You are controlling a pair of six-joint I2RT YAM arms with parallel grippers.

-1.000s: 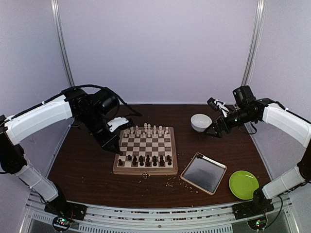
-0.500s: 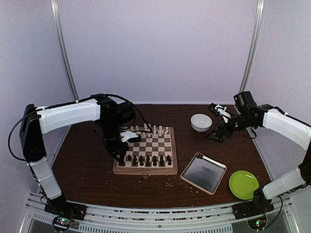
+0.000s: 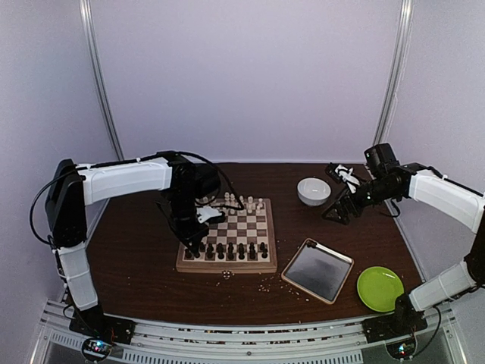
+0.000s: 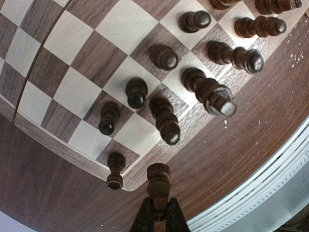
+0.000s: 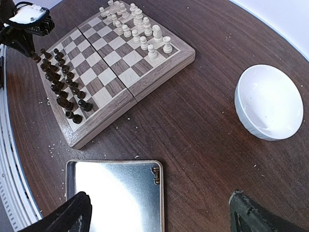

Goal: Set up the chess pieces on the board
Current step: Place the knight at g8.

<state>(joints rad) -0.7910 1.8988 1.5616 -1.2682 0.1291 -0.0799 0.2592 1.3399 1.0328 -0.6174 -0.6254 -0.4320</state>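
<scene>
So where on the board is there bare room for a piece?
The middle rows of the board are bare, bordered by cream pieces and dark pieces. Both end rows are crowded; the left gripper holds a dark piece at the dark side's corner.

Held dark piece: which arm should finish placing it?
Left. The left gripper is shut on the dark chess piece just over the board's near-left corner. The right gripper is open, empty, off by the white bowl.
</scene>
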